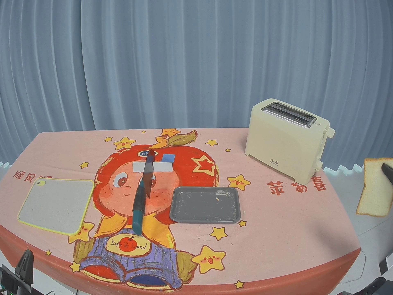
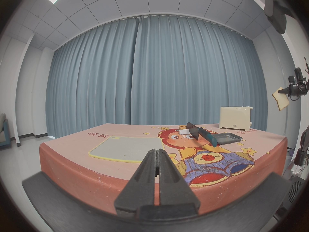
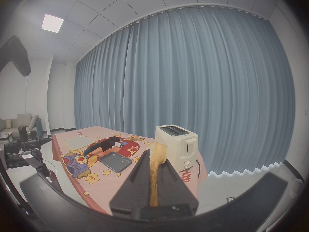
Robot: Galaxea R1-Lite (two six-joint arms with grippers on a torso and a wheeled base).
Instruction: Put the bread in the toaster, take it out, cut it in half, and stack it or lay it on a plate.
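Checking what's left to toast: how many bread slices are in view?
1. The bread slice is clamped in the right gripper, in the air right of the toaster. Its slots may hide more.

The toaster [image 1: 286, 140] bears a small dark maker's mark [image 1: 274, 162] low on its front face. On the tablecloth [image 1: 286, 234], large red characters [image 1: 295, 186] run just in front of the toaster. A second red inscription [image 1: 30, 176] lies far to the toaster's left. An apple badge [image 1: 129, 243], also well left of the toaster, carries cursive lettering, seemingly two words.
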